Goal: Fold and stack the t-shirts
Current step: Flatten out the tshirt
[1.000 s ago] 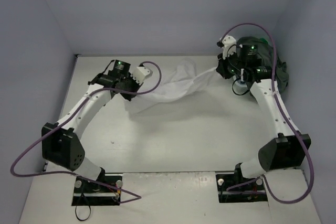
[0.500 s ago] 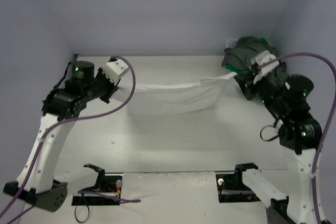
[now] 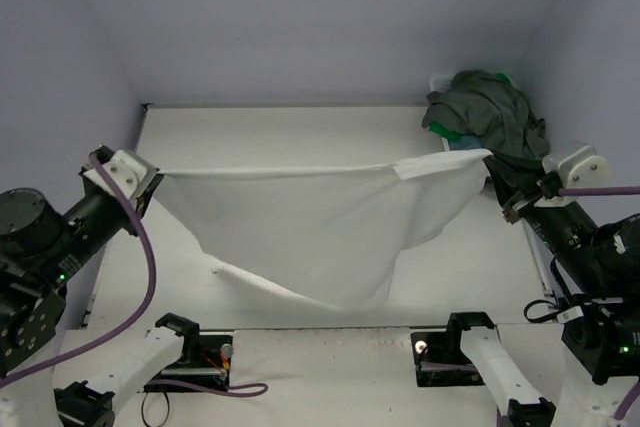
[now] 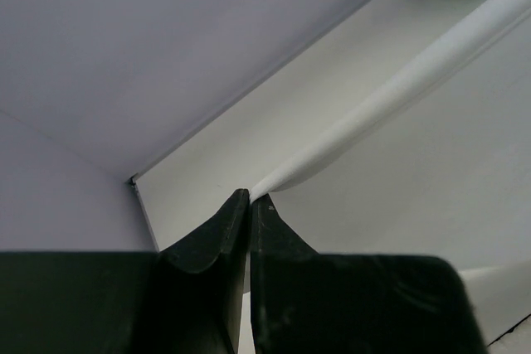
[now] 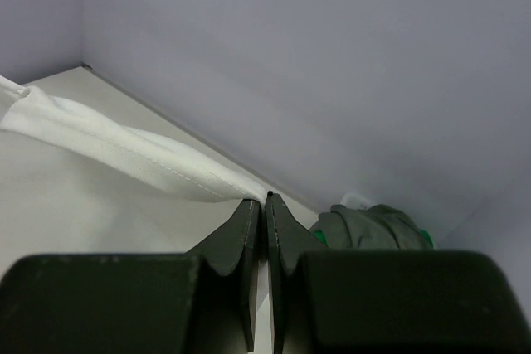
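1. Lilac walls [image 3: 300,17] enclose our white worktop [image 3: 290,127].
2. We see the left end effector [image 3: 152,175] pinched tight on one top corner of the white t-shirt [image 3: 310,222].
3. Our right end effector [image 3: 492,159] clamps the opposite top corner.
4. Between them the shirt hangs spread wide, sagging low toward the near edge.
5. Farther out, we see an olive-grey t-shirt [image 3: 490,112] heaped over a green t-shirt [image 3: 455,134] in the far right corner.

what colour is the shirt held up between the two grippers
Plain white, no pattern. The shirt shows best in the top view.
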Motion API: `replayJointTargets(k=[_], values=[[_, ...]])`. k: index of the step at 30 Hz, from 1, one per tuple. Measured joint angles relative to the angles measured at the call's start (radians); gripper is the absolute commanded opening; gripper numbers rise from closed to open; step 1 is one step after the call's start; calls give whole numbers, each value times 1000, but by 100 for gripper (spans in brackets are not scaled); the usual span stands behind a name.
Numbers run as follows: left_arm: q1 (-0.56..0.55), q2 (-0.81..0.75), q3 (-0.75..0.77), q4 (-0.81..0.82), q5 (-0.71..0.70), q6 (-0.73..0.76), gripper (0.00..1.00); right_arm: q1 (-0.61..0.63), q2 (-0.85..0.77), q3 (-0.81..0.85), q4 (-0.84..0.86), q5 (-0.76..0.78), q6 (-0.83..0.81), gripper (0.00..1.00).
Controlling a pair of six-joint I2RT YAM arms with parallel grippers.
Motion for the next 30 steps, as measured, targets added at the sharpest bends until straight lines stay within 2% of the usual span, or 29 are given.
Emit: replayJointTargets(k=[11, 16, 19, 23, 26, 30], values=[[0, -12, 35, -17, 0, -6, 0, -3, 14, 142, 0, -2, -29, 0], [0, 37, -19, 34, -5, -7, 0, -3, 64, 93, 28, 1, -17, 0], [0, 114, -63, 88, -21, -6, 0, -4, 166, 55, 32, 22, -7, 0], [0, 290, -53, 160, -44, -2, 0, -5, 394, 73, 34, 26, 0, 0], [0, 468, 25, 205, -89, 8, 0, -4, 574, 92, 52, 42, 7, 0], [0, 661, 175, 245, -158, 7, 0, -4, 666, 113, 62, 72, 25, 0]])
